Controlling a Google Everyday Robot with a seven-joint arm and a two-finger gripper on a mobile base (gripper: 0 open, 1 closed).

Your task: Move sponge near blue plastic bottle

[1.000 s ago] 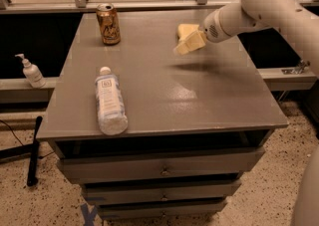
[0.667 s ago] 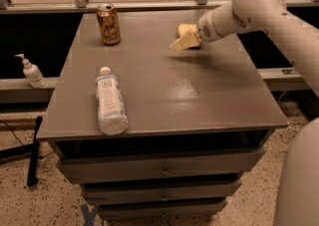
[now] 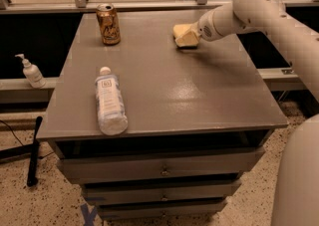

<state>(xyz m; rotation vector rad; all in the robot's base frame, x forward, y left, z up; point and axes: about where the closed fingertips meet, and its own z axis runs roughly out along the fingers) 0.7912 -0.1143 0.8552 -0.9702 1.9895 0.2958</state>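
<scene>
Gripper (image 3: 183, 35) low at table (image 3: 199, 95) 1 o'clock zone, sponge (image 3: 187, 41) right at its tip. Pale yellow masses merge, so can't tell if gripper is open or clamped on sponge, or if sponge touches tabletop.

Blue plastic bottle (image 3: 109, 101) lies flat at 8 o'clock, cap toward 12, well apart from sponge. Gold can (image 3: 108, 24) upright at 11.

Step judged: carry sponge toward 8 o'clock.
- Keep it clear of tabletop.
- Pass on 3 o'clock side of can.
- Set down just beside bottle's 3 o'clock flank.
- Don't nudge bottle; likely rolls.
</scene>
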